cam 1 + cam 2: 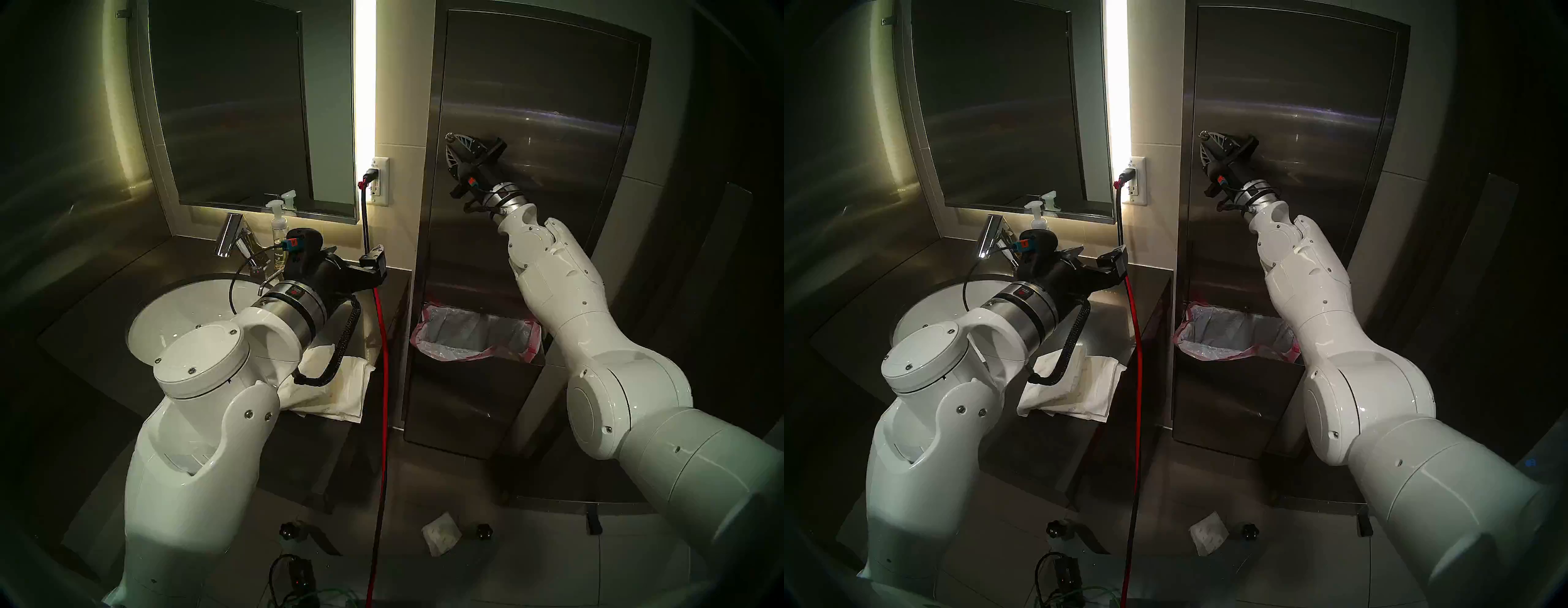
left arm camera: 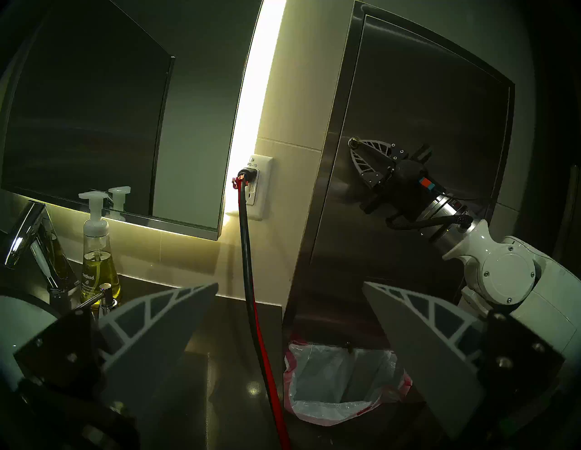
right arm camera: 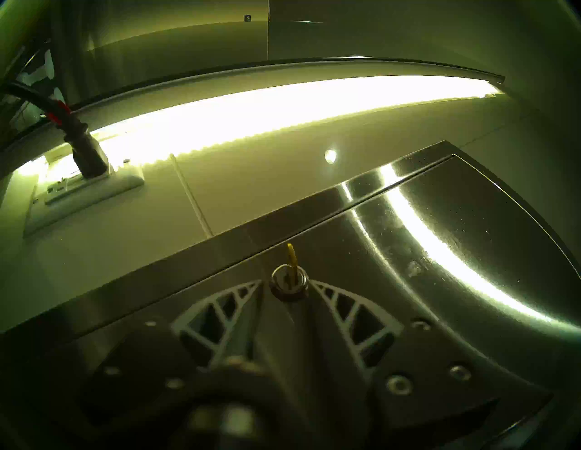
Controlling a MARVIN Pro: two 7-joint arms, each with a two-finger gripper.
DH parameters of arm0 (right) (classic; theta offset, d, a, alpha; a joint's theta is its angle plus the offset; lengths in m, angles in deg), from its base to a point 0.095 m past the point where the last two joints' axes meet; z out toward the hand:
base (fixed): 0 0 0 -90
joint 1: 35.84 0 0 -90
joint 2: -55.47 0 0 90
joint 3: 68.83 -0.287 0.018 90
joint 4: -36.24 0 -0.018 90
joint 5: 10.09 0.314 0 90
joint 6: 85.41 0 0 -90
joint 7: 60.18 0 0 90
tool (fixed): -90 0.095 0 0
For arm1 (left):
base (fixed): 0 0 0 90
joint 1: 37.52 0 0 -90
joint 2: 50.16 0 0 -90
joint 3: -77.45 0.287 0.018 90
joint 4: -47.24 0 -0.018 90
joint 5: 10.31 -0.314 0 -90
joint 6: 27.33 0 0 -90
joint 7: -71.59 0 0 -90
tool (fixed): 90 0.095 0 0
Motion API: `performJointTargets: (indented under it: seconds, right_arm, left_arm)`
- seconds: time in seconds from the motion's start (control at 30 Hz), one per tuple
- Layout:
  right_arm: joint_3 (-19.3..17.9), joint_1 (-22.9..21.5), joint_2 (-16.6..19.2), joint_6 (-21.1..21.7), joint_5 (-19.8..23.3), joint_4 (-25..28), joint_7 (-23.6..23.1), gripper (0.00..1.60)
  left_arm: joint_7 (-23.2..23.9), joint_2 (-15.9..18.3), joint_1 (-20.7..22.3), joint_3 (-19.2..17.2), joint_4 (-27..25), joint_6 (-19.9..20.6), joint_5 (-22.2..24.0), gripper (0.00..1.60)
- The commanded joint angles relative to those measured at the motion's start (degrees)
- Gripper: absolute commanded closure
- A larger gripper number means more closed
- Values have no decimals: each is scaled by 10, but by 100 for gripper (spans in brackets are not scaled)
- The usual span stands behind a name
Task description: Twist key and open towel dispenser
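Observation:
The towel dispenser [image 1: 530, 85] is a tall brushed-steel wall cabinet with its flat door closed. A round chrome lock [image 3: 289, 281] sits near the door's left edge, and the small key [image 3: 291, 256] sticks out of it. My right gripper [image 3: 285, 282] lies along the door, its two ribbed fingers drawn in at the lock but slightly open. The head view shows the same slightly open fingers. My left gripper [image 2: 290, 284] hangs open over the counter beside the sink, with nothing between its fingers.
A pink-rimmed, bag-lined bin [image 1: 475, 335] sits in the cabinet below the door. A black-and-red cable [image 1: 382, 361] runs down from the white wall outlet [image 1: 379, 182]. Mirror [image 1: 237, 106], faucet [image 1: 231, 235], soap bottle [image 2: 97, 251], sink [image 1: 191, 314] and folded towels [image 1: 335, 390] lie to the left.

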Motion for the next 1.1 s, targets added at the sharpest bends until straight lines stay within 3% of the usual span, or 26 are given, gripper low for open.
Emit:
performJointTargets:
  seconds: [0.0, 0.13, 0.2, 0.33, 0.5, 0.57, 0.63, 0.7, 0.77, 0.83, 0.97, 1.07]
  right_arm:
    - [2, -26, -4, -7, -3, -6, 6, 62]
    - [4, -29, -7, -10, -5, -9, 6, 62]
    - [5, -30, -8, -12, -7, -9, 6, 80]
    - [9, -30, -12, -17, -13, -8, 9, 73]
    - [12, -28, -15, -19, -14, -4, 10, 82]
    - [12, -27, -15, -20, -15, -3, 11, 93]
    - [12, -25, -15, -20, -15, -2, 12, 140]
    - [11, -24, -15, -19, -15, -2, 14, 160]
    - [10, -23, -14, -19, -13, -3, 14, 155]
    - [9, -24, -14, -19, -13, -5, 14, 115]
    - [7, -25, -12, -20, -13, -9, 16, 112]
    - [5, -24, -10, -22, -13, -11, 16, 100]
  left_arm:
    - [-1, -1, 3, 1, -5, 0, -1, 0]
    - [-1, -1, 3, 1, -5, 0, -1, 0]
    - [-1, -1, 3, 1, -5, 0, -1, 0]
    - [-1, -1, 3, 1, -5, 0, -1, 0]
    - [-1, -1, 3, 1, -6, 0, -1, 0]
    - [-1, -1, 3, 1, -6, 0, -1, 0]
    - [-1, -1, 3, 1, -6, 0, -1, 0]
    - [-1, -1, 3, 1, -6, 0, -1, 0]
    - [-1, -1, 3, 1, -6, 0, -1, 0]
    - [-1, -1, 3, 1, -6, 0, -1, 0]
    - [-1, -1, 3, 1, -6, 0, -1, 0]
    - [-1, -1, 3, 1, -6, 0, -1, 0]
